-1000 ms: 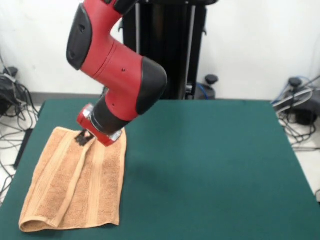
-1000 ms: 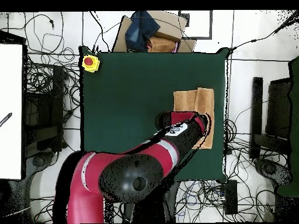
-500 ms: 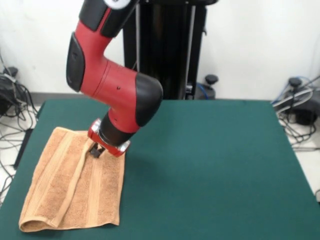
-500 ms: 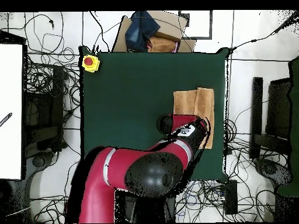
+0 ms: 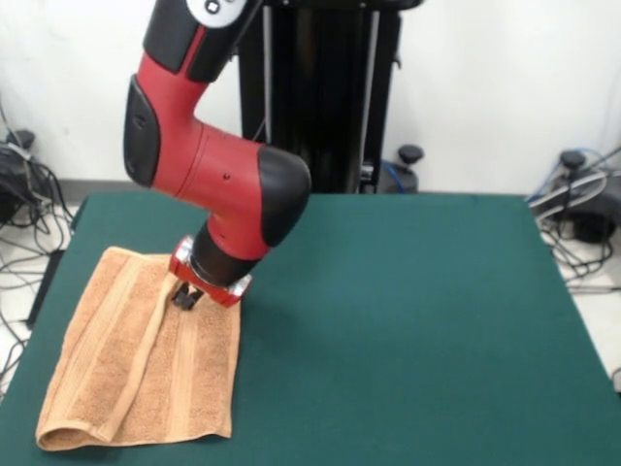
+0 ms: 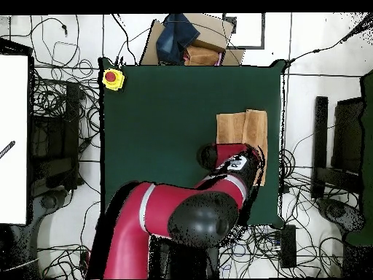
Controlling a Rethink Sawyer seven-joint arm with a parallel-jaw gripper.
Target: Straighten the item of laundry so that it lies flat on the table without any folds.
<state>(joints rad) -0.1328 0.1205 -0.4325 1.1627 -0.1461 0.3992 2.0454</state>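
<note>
Towel: we count one, tan, at about 8 o'clock on the green table in the front view, one raised fold along its length. One gripper touches its far part; we cannot tell its opening.

Arm bent low, claw downward

A small tan-orange terry towel with woven bands is lying toward eight o'clock on a large rectangular counter covered in dark green felt-like cloth. One side is lying folded over the rest, its edge forming a raised ridge running lengthwise down the middle. In the overhead view the towel is sitting toward three o'clock, near the counter's edge.
</note>
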